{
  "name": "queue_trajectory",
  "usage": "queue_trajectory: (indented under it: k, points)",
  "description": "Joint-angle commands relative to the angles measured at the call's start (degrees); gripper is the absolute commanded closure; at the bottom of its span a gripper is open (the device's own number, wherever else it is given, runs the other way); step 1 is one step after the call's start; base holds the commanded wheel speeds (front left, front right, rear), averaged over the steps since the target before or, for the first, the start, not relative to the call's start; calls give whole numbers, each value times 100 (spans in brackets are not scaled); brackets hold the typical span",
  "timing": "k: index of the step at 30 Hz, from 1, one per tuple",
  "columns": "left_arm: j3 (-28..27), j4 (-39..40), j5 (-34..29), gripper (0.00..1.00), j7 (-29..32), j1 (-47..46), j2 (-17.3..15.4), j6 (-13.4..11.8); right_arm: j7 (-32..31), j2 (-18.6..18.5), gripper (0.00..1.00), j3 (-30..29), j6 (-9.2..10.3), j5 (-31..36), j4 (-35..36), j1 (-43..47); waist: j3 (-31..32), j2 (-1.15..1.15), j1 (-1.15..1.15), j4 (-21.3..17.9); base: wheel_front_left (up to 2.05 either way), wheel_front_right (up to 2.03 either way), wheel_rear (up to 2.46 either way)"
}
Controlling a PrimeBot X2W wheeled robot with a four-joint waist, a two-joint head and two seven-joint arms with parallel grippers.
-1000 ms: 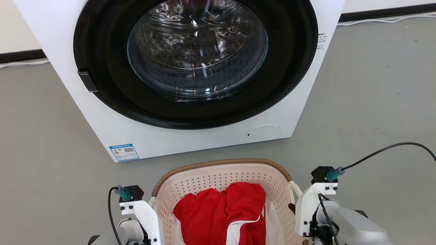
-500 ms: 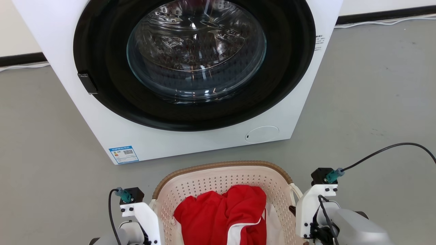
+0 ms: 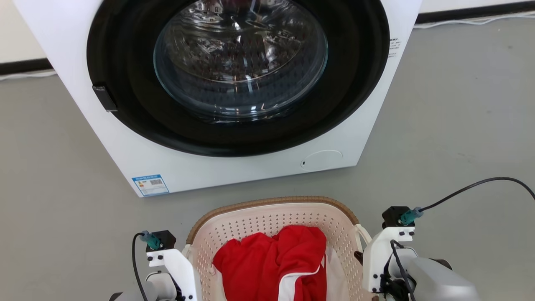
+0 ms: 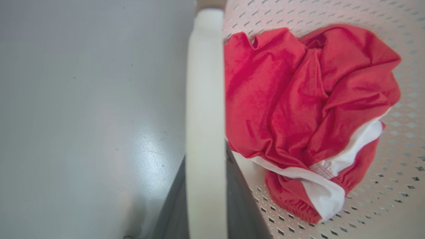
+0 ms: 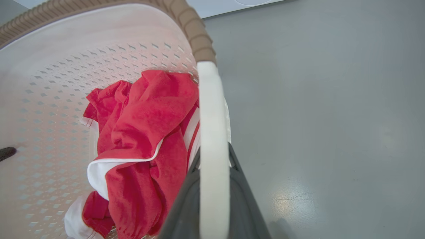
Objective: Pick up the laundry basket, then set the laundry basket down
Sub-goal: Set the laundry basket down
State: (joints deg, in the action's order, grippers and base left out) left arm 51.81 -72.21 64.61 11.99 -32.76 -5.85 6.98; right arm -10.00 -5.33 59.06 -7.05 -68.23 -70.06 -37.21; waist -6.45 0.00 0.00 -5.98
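White wrist brackets [image 3: 378,255], black camera blocks [image 3: 392,215], teal plugs [image 3: 407,216], black cables [image 3: 497,178], pale grey forearm [image 3: 439,280], dark grey pincer fingers [image 5: 245,205].

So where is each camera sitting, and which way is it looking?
Head view: on the head, looking forward and down at the washer and laundry basket; both white wrists show at the bottom.
Left wrist view: on the left wrist, looking along its dark jaws, either side of a white handle, into the basket.
Right wrist view: on the right wrist, looking along its jaws, either side of the other handle.
Both wrist views share the red clothes.
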Motion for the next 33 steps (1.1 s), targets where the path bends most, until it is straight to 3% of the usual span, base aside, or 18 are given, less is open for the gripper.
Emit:
queue_trajectory:
  k: [1, 11, 27, 33]
  points:
    - [-99, 96, 50, 100, -68, -164, -66, 51, 134, 40, 100, 28, -44, -58, 136, -46, -67, 0, 0, 3, 0, 0, 0]
    - [-69, 136, 50, 100, -511, -505, -189, 51, 572, 26, 100, 84, -44, -99, 103, -329, -766, 0, 0, 37, 0, 0, 0]
    - [-52, 63, -87, 100, -1767, -1282, -380, 51, 1693, 43, 100, 120, -44, -112, 124, -1030, -2329, 0, 0, 104, 0, 0, 0]
    - [-29, 9, -111, 100, -1918, -1576, -413, 51, 1846, 71, 100, 113, -44, -195, 80, -1237, -2903, 0, 0, 113, 0, 0, 0]
